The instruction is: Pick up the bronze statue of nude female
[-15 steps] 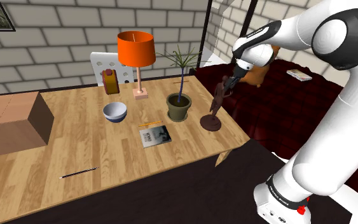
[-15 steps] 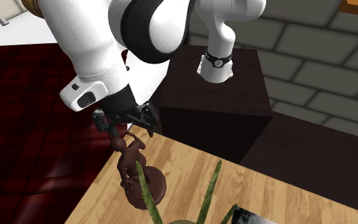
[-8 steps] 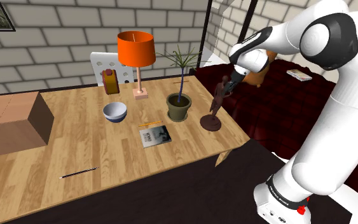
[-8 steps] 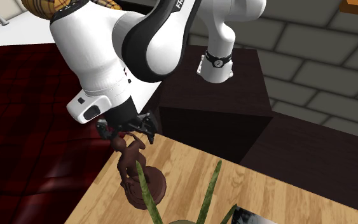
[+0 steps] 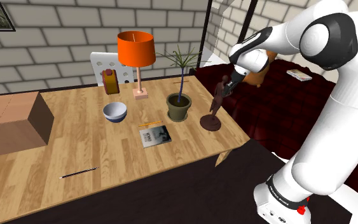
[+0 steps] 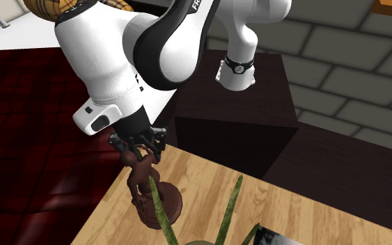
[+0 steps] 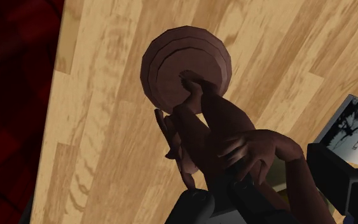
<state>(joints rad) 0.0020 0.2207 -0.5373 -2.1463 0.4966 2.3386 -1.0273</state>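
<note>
Wooden table (image 5: 95, 146), brick walls behind. Gripper (image 6: 140, 143): fingers close-set, clasping the top of the brown statue (image 5: 216, 105), which stands upright near the table edge beside the potted plant (image 5: 179, 105). Shoulder view adds lamp (image 5: 136, 54), bowl (image 5: 115, 112); wrist view adds the statue's round base (image 7: 187, 67), booklet (image 7: 355, 130) corner.

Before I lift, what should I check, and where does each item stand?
1. Jaws of the gripper shut on the statue at its upper body: ok.
2. Statue upright, base flat on the table: ok.
3. Potted plant apart from the statue: ok in the shoulder view, though a leaf crosses in front of it in the second exterior view.
4. Grip firm enough to hold through a lift: cannot tell.
</note>
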